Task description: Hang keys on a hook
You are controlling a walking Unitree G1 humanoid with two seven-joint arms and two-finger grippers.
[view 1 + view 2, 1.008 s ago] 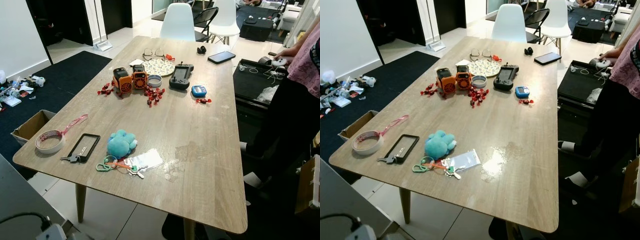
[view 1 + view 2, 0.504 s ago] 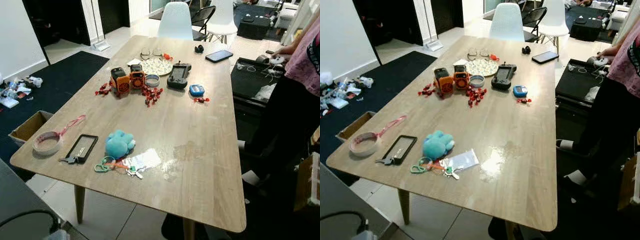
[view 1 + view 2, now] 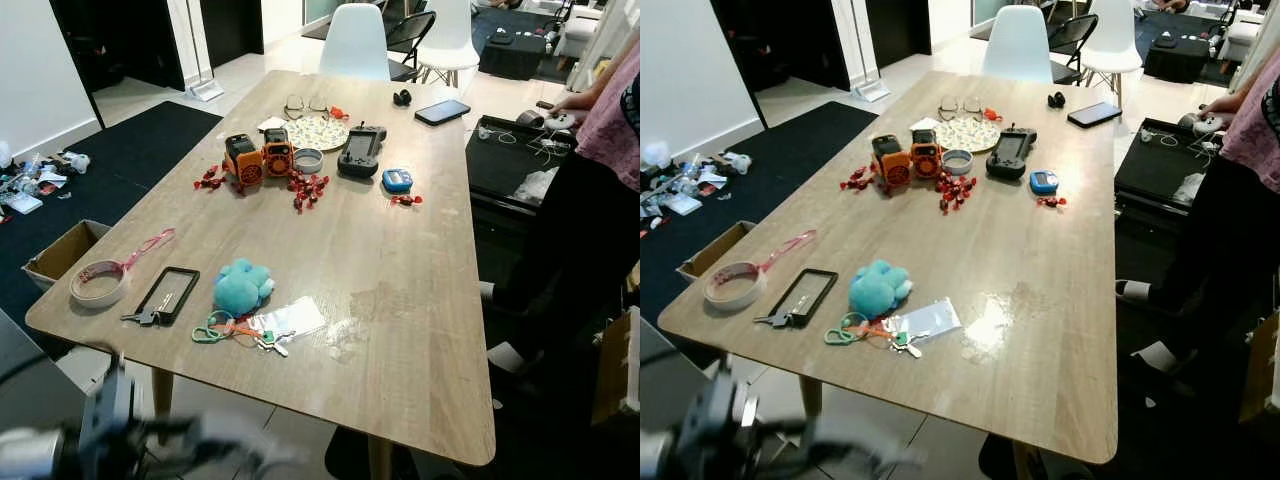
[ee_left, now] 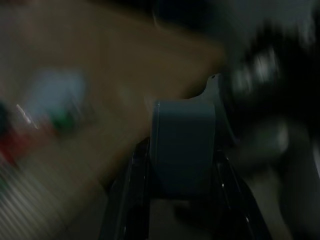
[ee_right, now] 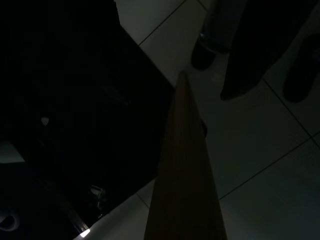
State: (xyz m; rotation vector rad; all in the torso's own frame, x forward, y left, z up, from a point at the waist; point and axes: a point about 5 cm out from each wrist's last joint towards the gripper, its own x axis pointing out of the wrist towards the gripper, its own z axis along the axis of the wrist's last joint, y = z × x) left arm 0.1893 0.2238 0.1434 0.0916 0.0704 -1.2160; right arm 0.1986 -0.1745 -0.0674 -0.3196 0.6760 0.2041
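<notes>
A teal plush toy [image 3: 242, 286] beside green-ringed keys [image 3: 236, 330] on the wood-grain table [image 3: 400, 330].

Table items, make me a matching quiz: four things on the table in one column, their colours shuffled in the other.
Things:
1. plush toy
2. tape roll
3. phone
4. carabiner

Colours:
A. black
B. green
C. teal
D. white

Pairs: 1-C, 2-D, 3-A, 4-B
</notes>
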